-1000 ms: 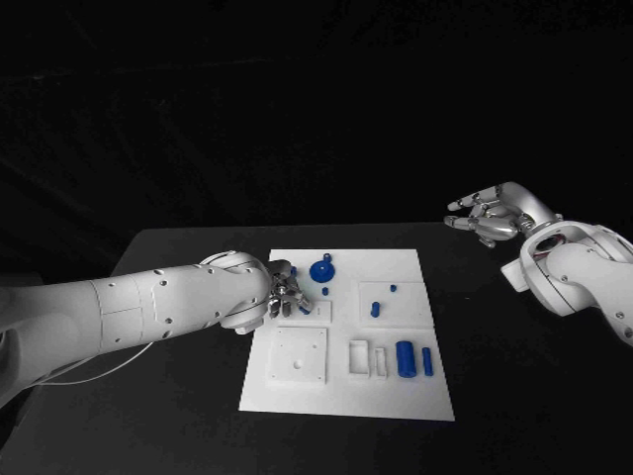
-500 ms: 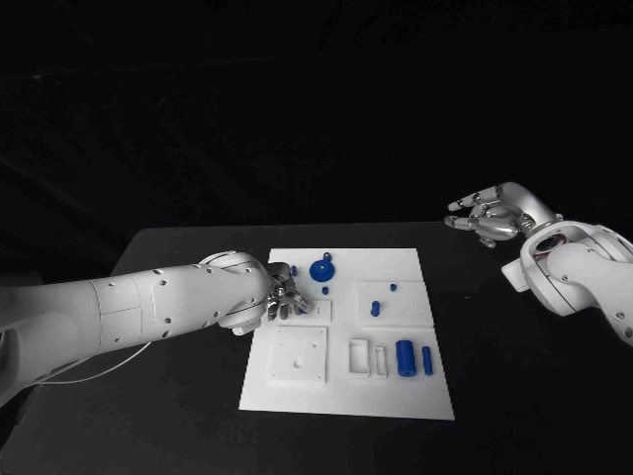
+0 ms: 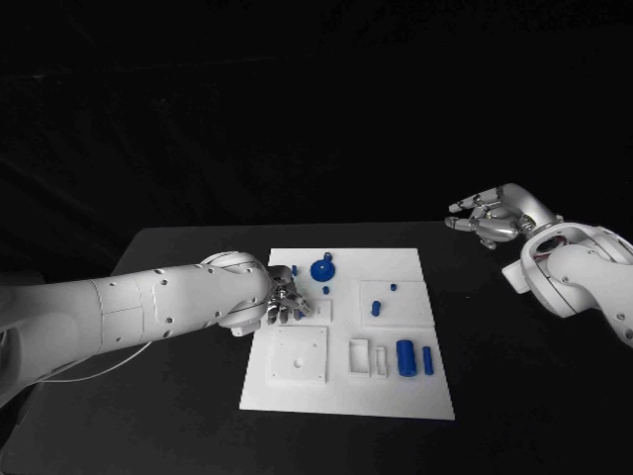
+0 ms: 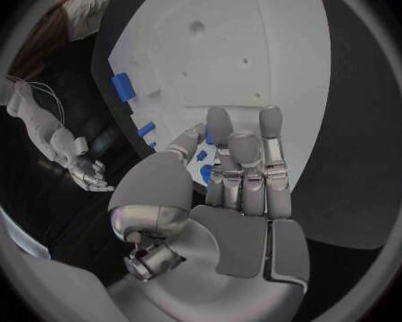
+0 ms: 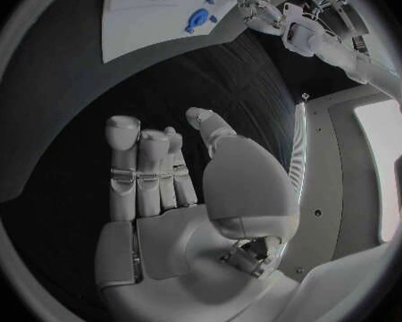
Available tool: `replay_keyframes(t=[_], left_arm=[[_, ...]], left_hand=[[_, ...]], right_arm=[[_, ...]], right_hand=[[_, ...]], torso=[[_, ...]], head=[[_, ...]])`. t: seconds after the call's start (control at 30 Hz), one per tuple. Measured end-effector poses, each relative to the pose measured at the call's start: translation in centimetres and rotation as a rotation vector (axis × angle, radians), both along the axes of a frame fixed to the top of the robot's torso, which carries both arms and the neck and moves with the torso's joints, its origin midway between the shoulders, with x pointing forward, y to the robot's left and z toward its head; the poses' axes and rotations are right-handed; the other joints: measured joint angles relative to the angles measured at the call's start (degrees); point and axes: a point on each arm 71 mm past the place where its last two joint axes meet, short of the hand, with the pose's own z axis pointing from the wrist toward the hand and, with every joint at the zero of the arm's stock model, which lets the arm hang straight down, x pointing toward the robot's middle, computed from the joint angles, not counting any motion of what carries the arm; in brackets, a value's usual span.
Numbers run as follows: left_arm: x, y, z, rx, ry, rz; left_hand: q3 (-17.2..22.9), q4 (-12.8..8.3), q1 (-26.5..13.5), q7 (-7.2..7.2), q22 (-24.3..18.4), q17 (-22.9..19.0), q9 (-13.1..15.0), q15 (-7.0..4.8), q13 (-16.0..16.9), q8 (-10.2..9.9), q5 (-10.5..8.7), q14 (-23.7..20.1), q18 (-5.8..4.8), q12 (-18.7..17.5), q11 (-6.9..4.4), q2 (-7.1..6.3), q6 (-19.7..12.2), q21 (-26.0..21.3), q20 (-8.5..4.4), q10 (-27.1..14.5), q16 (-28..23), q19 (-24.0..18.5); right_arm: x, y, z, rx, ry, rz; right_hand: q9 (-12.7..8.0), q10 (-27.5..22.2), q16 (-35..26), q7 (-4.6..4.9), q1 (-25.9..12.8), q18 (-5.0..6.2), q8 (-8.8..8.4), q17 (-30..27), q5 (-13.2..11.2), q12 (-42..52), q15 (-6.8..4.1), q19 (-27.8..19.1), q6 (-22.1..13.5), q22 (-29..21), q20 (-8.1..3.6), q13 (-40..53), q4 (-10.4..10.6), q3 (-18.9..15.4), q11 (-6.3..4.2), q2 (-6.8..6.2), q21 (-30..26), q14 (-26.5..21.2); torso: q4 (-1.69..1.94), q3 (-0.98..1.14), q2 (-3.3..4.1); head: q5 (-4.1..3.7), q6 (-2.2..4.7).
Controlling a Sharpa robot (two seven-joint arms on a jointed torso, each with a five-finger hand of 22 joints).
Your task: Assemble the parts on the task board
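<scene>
Board, near end: the white task board [image 3: 348,396] sits in the middle of the black table [image 3: 160,416]. Closest to the robot there's a raised square block [image 3: 300,355], then a white slotted piece [image 3: 359,357], then a fat blue cylinder [image 3: 406,356] and a thinner blue rod [image 3: 428,360] lying side by side.

Board, middle: an oval blue part [image 3: 375,308] and a tiny blue peg [image 3: 394,288] on the right-hand square.

Board, far end: a round blue knob-looking part [image 3: 322,269], just beside the left hand's fingers.

Left hand: the left hand [image 3: 283,300] is down over the left edge of the board. In the left wrist view the left hand [image 4: 241,175] has its fingers together, curled down toward the board, thumb tucked alongside, and a small blue part [image 4: 204,173] peeks out right at the fingertips. Honestly can't tell if it's actually pinching that piece or just resting on it.

Right hand: the right hand [image 3: 488,216] is off past the far right corner of the board, well apart from it, up above the table. From the right wrist view the right hand [image 5: 165,186] is loosely spread, palm showing, holding nothing.
</scene>
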Motion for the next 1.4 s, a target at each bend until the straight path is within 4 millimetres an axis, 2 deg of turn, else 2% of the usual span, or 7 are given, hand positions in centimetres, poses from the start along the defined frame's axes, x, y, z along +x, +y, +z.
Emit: replay_keyframes(t=[0.23, 0.63, 0.7, 0.8, 0.97, 1.2, 1.4], left_arm=[[0.0, 0.0, 0.0, 0.001, 0.001, 0.000], [-0.1, -0.1, 0.0, -0.002, -0.002, 0.000], [-0.1, -0.1, 0.0, -0.003, -0.002, -0.001], [-0.1, -0.1, 0.2, -0.003, -0.004, -0.002], [0.3, -0.2, 0.8, 0.001, -0.009, -0.001], [0.9, -0.3, 1.3, 0.014, 0.004, 0.003], [1.2, -0.5, 1.3, 0.026, 0.030, -0.002]], left_hand=[[0.39, 0.08, -0.36, -0.01, -0.01, -0.11, -0.17, 0.02, -0.03, 0.01, -0.03, -0.01, 0.00, 0.00, 0.29, 0.38, 0.01, 0.00, 0.00, 0.28, 0.00, 0.00], [0.49, -0.03, -0.34, -0.07, -0.01, -0.63, -0.29, -0.06, -0.63, -0.01, -1.08, -0.13, 0.00, -0.21, 0.29, 0.37, 0.07, -0.15, 0.00, 0.29, 0.00, 0.00], [0.53, -0.06, -0.02, -0.07, -0.01, -0.74, -0.33, -0.01, -0.82, -0.01, -1.40, -0.23, 0.00, -0.22, 0.29, 0.06, 0.07, -0.35, 0.00, 0.29, -0.22, 0.00], [0.41, 0.06, 1.16, -0.09, -0.02, -0.80, -0.31, 0.00, -1.00, -0.01, -2.82, -0.24, 0.00, -0.22, 0.30, -0.75, 0.09, -0.35, 0.00, 0.29, -0.22, 0.00], [-0.77, 1.24, 3.31, -0.12, -0.02, -0.95, -0.17, 0.01, -1.32, -0.14, -6.82, -0.24, 0.00, -0.53, 0.31, -0.88, 0.12, -0.58, 0.00, 0.31, -0.52, 0.00], [-1.86, 1.99, 4.93, -0.18, -0.02, -1.02, -0.19, 0.02, -1.55, -0.51, -8.91, -0.24, 0.00, -0.71, 0.41, -0.82, 0.19, -1.04, 0.00, 0.41, -0.73, 0.00], [-2.17, 2.30, 5.54, -0.19, -0.03, -1.07, -0.19, 0.03, -1.74, -0.54, -9.92, -0.24, 0.00, -0.85, 0.41, -0.66, 0.19, -1.28, 0.00, 0.41, -0.73, 0.00]], right_arm=[[0.0, 0.0, 0.0, 0.000, 0.001, 0.000], [0.0, 0.0, -0.2, 0.000, 0.005, 0.000], [0.0, 0.0, -0.2, -0.001, 0.005, 0.000], [0.0, 0.0, -0.3, -0.001, 0.006, 0.000], [0.0, 0.0, -0.3, -0.001, 0.009, 0.002], [0.0, 0.1, -0.4, -0.002, 0.015, 0.004], [0.0, 0.2, -0.6, -0.002, 0.020, 0.007]], right_hand=[[0.00, 0.00, 0.00, 0.00, 0.00, -0.01, 0.00, 0.00, 0.00, 0.00, 0.00, 0.00, 0.00, 0.00, 0.00, 0.00, 0.00, 0.00, 0.00, 0.00, 0.00, 0.00], [0.00, 0.01, 0.00, 0.00, 0.01, 0.00, 0.00, -0.01, 0.19, 0.00, 0.00, 0.00, 0.00, -0.01, 0.00, 0.00, 0.24, 0.24, 0.01, -0.01, 0.00, 0.00], [0.00, 0.00, 0.00, 0.00, 0.01, 0.00, 0.00, -0.01, 0.19, 0.00, 0.00, 0.00, 0.00, -0.01, 0.00, 0.00, 0.24, 0.24, 0.01, -0.01, 0.00, 0.00], [0.00, 0.01, 0.00, 0.00, 0.01, 0.00, 0.00, -0.01, 0.18, 0.00, 0.00, 0.00, 0.00, -0.01, 0.00, 0.00, 0.24, 0.24, 0.01, -0.01, 0.00, 0.00], [0.00, 0.01, 0.00, 0.00, 0.01, 0.00, 0.00, -0.01, 0.45, 0.00, 0.00, 0.00, 0.00, -0.01, 0.00, 0.00, 0.24, 0.24, 0.01, -0.01, 0.00, 0.00], [0.00, -0.01, 0.00, 0.00, 0.01, 0.00, 0.00, 0.00, 0.45, 0.00, 0.00, 0.00, 0.00, -0.01, 0.00, 0.00, 0.42, 0.42, 0.03, -0.01, 0.00, 0.00], [0.00, -0.20, 0.00, 0.00, 0.01, 0.00, 0.00, 0.04, 0.45, 0.00, 0.00, 0.00, 0.00, -0.01, 0.00, 0.00, 0.42, 0.42, 0.22, -0.01, 0.00, 0.00]], torso=[[-0.04, -0.02, 0.01], [-0.08, -0.02, 0.03], [-0.08, -0.02, 0.02], [-0.08, -0.02, 0.01], [-0.08, 0.00, -0.01], [-0.15, 0.03, -0.01], [-0.15, 0.07, 0.01]], head=[[0.07, 0.10], [-0.14, 0.14], [-0.21, 0.14], [-0.25, 0.15], [-0.30, 0.15], [-0.31, 0.21], [-0.41, 0.25]])
